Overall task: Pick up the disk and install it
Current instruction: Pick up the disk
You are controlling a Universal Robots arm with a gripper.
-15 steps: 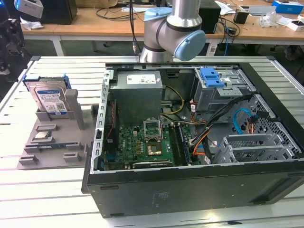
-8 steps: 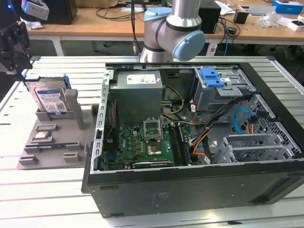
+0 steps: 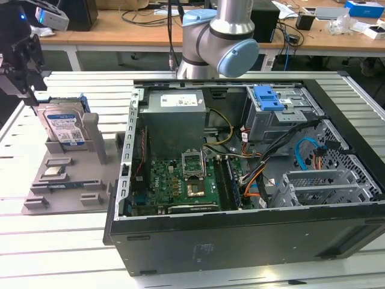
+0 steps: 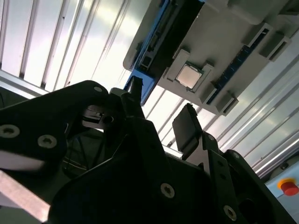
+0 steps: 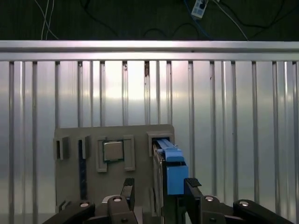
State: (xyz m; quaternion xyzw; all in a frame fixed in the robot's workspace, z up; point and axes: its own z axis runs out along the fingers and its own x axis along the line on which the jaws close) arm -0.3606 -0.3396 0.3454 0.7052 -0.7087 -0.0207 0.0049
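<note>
The disk (image 3: 63, 127) stands on edge in a slot of a grey holder (image 3: 66, 180), its labelled face turned toward the exterior camera. It sits near the edge of the slatted metal surface (image 3: 72, 241) on the exterior view's left. In the first wrist view the disk (image 5: 172, 172) shows edge-on, with a blue rail running along its top. It looks dense and rigid for its size, with smooth metal faces that could slip under a light pinch. It is also likely to suffer from a knock or a drop. The blue plastic rails probably flex, so the better hold would be across the two broad flat faces, close to the upper edge and centred along its length so it does not swing. The end effector (image 5: 160, 189) hangs over the holder with its fingers (image 5: 128, 186) spread wide and nothing between them. They stand to either side of the disk's thin edge, one beyond each face. Whether the tips are already level with the top of the disk or a little above it is hard to tell from these angles. A square chip (image 5: 113, 150) lies in another pocket of the holder beside the disk. Inside the case, a blue bracket (image 3: 269, 98) sits at the far corner, well apart from the disk.
</note>
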